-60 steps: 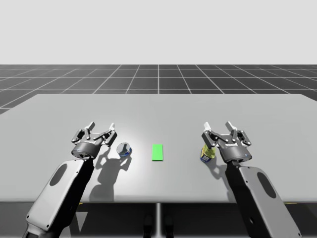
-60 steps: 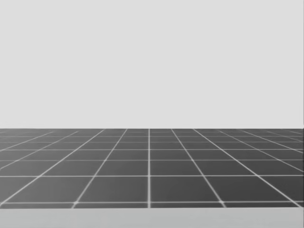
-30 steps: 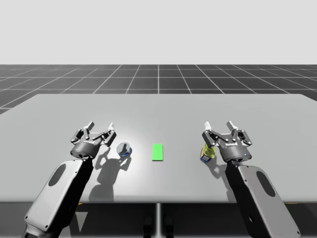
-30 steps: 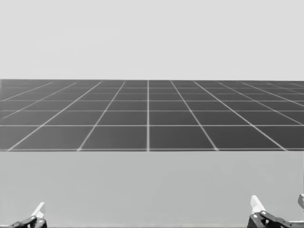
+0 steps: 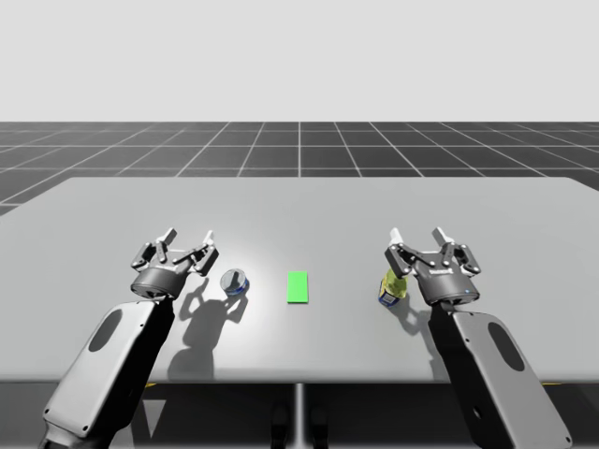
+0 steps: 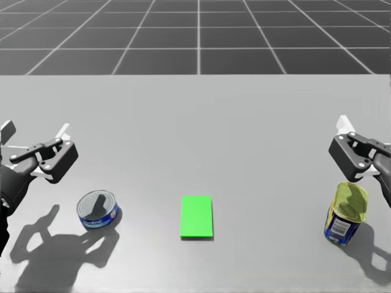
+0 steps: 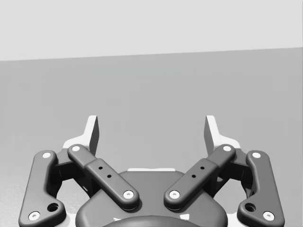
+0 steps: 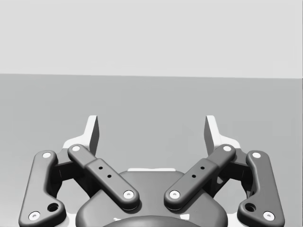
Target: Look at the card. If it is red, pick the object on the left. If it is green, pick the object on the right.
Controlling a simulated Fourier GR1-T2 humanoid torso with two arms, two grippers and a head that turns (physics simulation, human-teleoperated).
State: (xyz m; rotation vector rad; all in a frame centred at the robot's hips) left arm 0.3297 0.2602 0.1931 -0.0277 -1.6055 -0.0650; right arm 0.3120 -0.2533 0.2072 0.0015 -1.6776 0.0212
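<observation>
A green card lies flat at the table's middle. Left of it sits a low round can with a blue label. Right of the card stands a yellow-green jar with a blue label, leaning slightly. My left gripper hovers open just left of and behind the can, holding nothing. My right gripper is open too, above and just behind the jar, with bare table between its fingers.
The grey table stretches wide behind the objects, and its far edge meets a dark gridded floor. The arms' shadows fall on the table near its front edge.
My head has turned downward, so the table, card, can and jar now show in the head view. The right gripper has drifted slightly to the right; the left one has barely moved.
</observation>
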